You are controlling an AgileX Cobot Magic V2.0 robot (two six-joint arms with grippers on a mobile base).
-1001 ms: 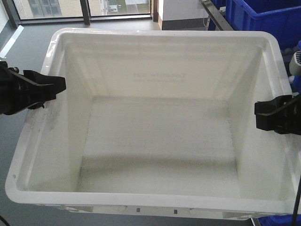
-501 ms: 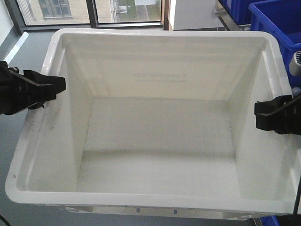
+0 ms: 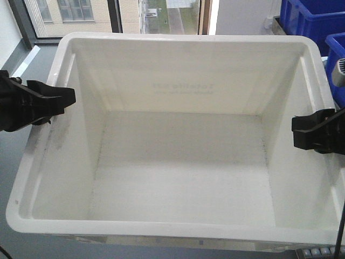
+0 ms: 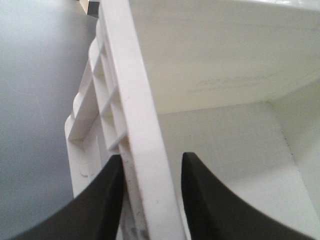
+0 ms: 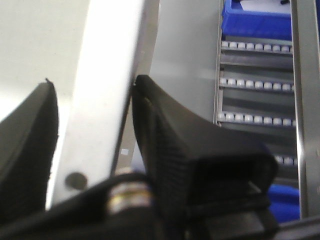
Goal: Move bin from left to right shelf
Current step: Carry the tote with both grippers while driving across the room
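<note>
I have the bin right in front of me, filling most of the front view. It is a large white plastic crate with a thick rim. The left wrist view shows the ribs under that rim. The walls are smooth and slope inward to a flat bottom.

It sits upright with the opening facing up, and its long axis runs left to right between my two arms. Faint lettering shows through the far wall and reads backwards from here, so the printed face points away from me. I cannot read the words with any certainty.

Inside I see only bare white bottom and walls, with a grey smudge on the left wall.

The left gripper is clamped on the left rim. From the wrist, the left gripper has one finger against the ribbed outer side and one on the inner side. The right gripper grips the right rim the same way. Up close, the right gripper straddles the rim strip.

Grey floor shows past the bin's left side and a window beyond it. Blue bins stand at the upper right, and I cannot tell what is in them. The right wrist view shows a roller shelf.
</note>
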